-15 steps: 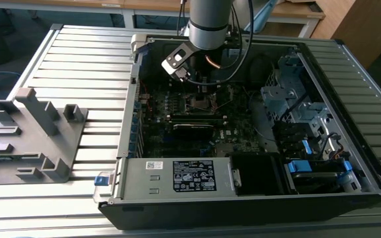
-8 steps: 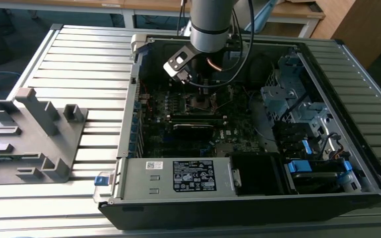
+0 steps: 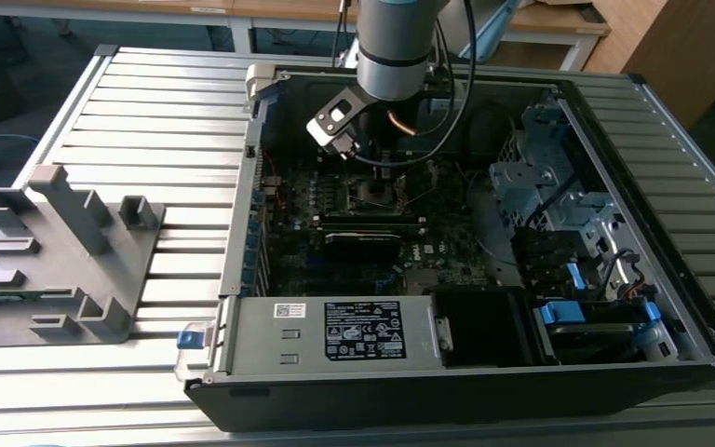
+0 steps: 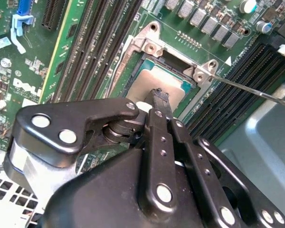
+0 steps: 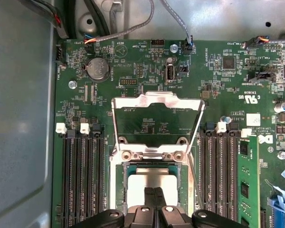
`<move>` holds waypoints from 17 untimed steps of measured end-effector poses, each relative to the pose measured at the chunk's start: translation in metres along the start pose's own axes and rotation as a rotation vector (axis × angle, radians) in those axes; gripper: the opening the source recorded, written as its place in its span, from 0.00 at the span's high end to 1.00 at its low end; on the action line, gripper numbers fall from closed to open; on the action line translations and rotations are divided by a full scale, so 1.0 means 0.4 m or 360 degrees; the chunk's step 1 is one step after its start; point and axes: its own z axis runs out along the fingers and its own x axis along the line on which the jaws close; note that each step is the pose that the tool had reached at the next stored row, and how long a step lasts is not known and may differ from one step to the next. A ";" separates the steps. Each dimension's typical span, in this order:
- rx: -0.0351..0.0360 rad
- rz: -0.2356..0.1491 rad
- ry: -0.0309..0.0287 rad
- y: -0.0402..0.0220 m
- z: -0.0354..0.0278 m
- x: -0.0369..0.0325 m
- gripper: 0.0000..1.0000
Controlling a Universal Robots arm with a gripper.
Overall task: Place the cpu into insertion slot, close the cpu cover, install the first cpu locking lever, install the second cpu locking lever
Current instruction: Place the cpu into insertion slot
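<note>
In both wrist views the pale silver cpu point(image 5: 135, 183) point(image 4: 149, 78) lies flat inside the insertion slot point(image 5: 117, 183), a square socket with a silver rim. The cpu cover point(image 5: 156, 100), a thin silver frame with a cut-out middle, stands open, swung back from its hinge. My gripper point(image 5: 155, 190) point(image 4: 160, 94) is shut with its fingertips pressed together and nothing between them. The tips sit right over the cpu's top face. A thin metal lever rod point(image 4: 256, 90) sticks out sideways from the socket corner. In the exterior view the gripper point(image 3: 376, 166) hangs inside the open computer case, above the motherboard.
Long black memory slots point(image 5: 83, 180) flank the socket, and a green memory stick point(image 5: 247, 185) sits in one. A coin battery point(image 5: 97, 69) and cables lie beyond the cover. The case holds a power supply point(image 3: 332, 331) and drive cage point(image 3: 544, 177). A grey fixture point(image 3: 60, 251) stands at the exterior view's left.
</note>
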 end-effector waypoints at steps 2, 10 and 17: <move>0.0000 0.0000 -0.00001 0.000 0.004 0.000 0.89; 0.0000 0.0000 -0.00006 -0.001 0.014 0.000 0.89; 0.0000 0.0000 -0.00003 -0.001 0.019 0.000 0.89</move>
